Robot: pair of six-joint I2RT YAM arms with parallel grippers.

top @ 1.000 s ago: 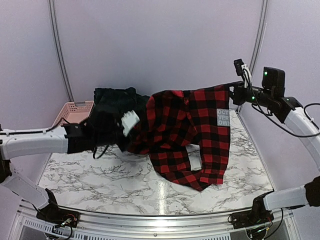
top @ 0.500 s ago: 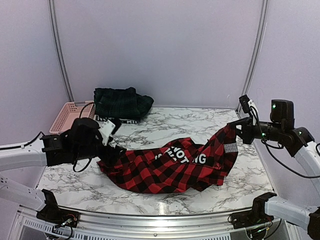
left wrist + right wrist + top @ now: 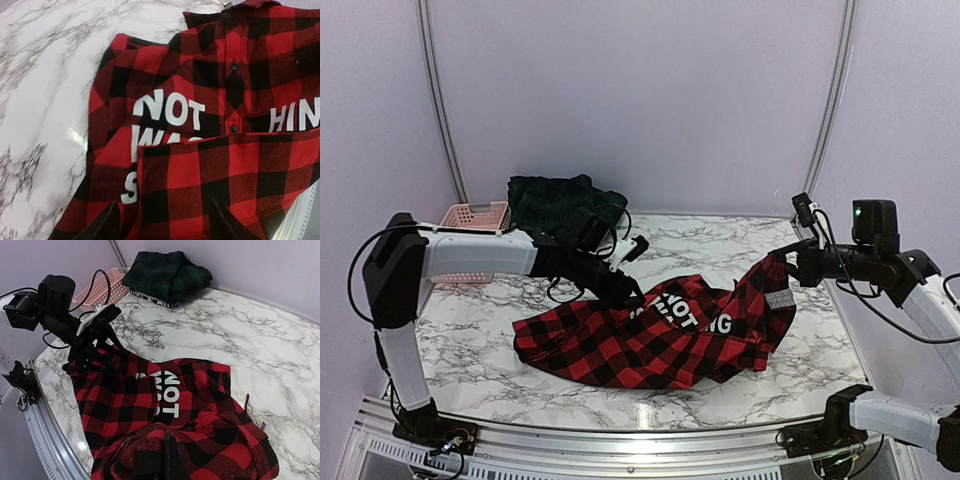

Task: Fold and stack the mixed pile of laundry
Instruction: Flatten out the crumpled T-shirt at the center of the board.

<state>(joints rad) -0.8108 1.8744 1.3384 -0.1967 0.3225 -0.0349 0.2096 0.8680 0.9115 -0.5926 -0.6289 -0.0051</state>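
Your right gripper (image 3: 786, 260) pinches the checked shirt (image 3: 650, 345) at 2 o'clock — left gripper (image 3: 625, 291) hovers spread over its 11 o'clock.

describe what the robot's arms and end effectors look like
Left arm and right arm: white tubular links, black joints, loose black cables. The left end effector and right end effector are black with two fingers. A green light glows on the right wrist.

The top external camera sits high at 6 o'clock, facing 12 and down over the whole marble table (image 3: 460, 345). The left wrist camera looks down, very close, on the red-and-black checked shirt (image 3: 210, 165). The right wrist camera, low at 3 o'clock, faces 10. All 3 share the shirt.
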